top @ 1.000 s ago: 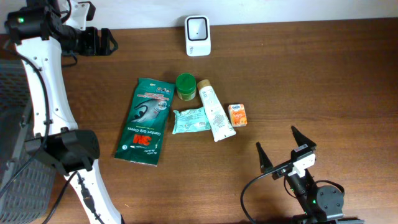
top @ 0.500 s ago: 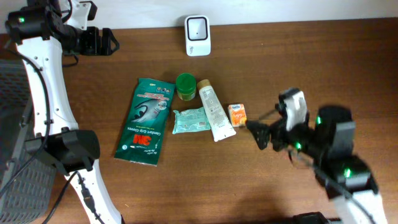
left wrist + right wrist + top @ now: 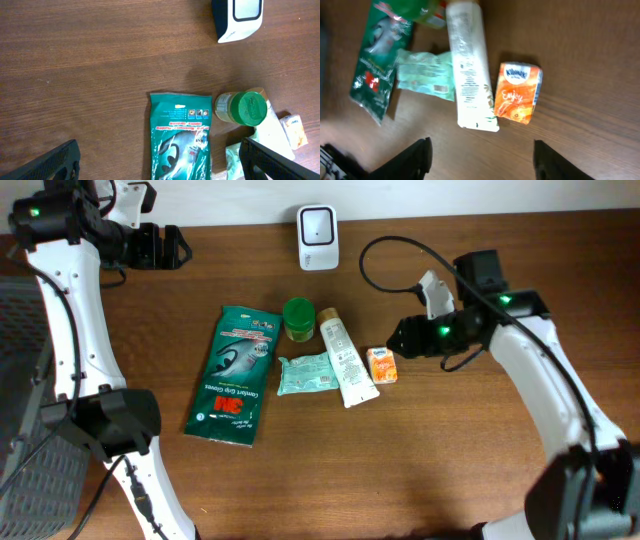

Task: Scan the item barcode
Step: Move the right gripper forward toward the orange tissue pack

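- On the wood-grain table (image 3: 300,480), I see the boxy orange tissue pack (image 3: 517,92) lying flat just beside a smooth white tube (image 3: 467,65), well apart from the rounded white scanner (image 3: 318,224).
- My right gripper (image 3: 481,143) hovers near it, fingers spread, empty.
- Left gripper (image 3: 157,145) gapes wide, empty.

Green glove pouch (image 3: 236,375): red "3M" logo and, probably, "Comfort Grip Gloves" in white. Orange tissue pack (image 3: 517,93): "Kleenex" on a blue badge, "Enjoy" beneath. White tube (image 3: 468,65): fine print, too small to read.
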`<state>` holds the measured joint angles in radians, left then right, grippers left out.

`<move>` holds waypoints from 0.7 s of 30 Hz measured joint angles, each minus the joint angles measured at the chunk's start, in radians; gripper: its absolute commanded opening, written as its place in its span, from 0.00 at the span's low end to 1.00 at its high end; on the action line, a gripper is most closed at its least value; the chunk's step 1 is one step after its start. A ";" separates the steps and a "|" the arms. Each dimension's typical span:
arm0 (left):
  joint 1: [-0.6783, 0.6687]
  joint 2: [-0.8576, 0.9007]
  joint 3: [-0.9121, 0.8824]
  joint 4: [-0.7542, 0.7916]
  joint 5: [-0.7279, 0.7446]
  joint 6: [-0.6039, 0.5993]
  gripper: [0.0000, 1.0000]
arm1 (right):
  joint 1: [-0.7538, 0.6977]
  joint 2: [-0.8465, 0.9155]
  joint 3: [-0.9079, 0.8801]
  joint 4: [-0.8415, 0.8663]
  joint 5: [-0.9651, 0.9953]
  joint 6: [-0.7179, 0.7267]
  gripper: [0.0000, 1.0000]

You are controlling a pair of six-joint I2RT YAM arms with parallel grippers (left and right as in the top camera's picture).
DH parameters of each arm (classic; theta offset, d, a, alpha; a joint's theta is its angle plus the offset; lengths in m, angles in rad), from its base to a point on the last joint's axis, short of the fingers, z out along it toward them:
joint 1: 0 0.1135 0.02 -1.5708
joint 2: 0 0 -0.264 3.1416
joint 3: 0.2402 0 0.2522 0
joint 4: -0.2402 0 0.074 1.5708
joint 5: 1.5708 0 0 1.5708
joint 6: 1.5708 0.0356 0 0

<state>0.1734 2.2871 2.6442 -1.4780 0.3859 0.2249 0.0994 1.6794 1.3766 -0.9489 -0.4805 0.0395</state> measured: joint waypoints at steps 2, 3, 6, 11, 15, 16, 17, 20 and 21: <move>0.000 0.000 0.000 0.000 0.000 0.000 0.99 | 0.000 0.092 0.002 0.013 0.000 0.077 0.38; 0.000 0.000 0.000 0.000 0.000 0.000 0.99 | 0.000 0.123 0.002 0.019 -0.003 0.104 0.35; 0.000 0.000 0.000 0.000 0.000 0.000 0.99 | 0.028 0.211 0.002 0.096 -0.029 0.165 0.25; 0.000 0.000 0.000 0.000 0.000 0.000 0.99 | 0.153 0.291 0.002 0.182 0.052 0.354 0.23; 0.000 0.000 0.000 0.000 0.000 0.000 0.99 | 0.155 0.317 0.002 0.184 0.092 0.408 0.24; 0.000 0.000 0.000 0.000 0.000 0.000 0.99 | 0.155 0.317 0.002 0.182 0.101 0.411 0.24; 0.000 0.000 0.000 0.000 0.000 0.000 0.99 | 0.155 0.317 0.002 0.179 0.110 0.412 0.24; 0.000 0.000 0.000 0.000 0.000 0.000 0.99 | 0.155 0.318 0.002 0.122 0.187 0.421 0.24; 0.000 0.000 0.000 0.000 0.000 0.000 0.99 | 0.155 0.318 0.002 0.095 0.222 0.421 0.24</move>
<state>0.1734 2.2871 2.6442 -1.4784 0.3859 0.2253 0.2543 1.9972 1.3785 -0.8539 -0.2584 0.4606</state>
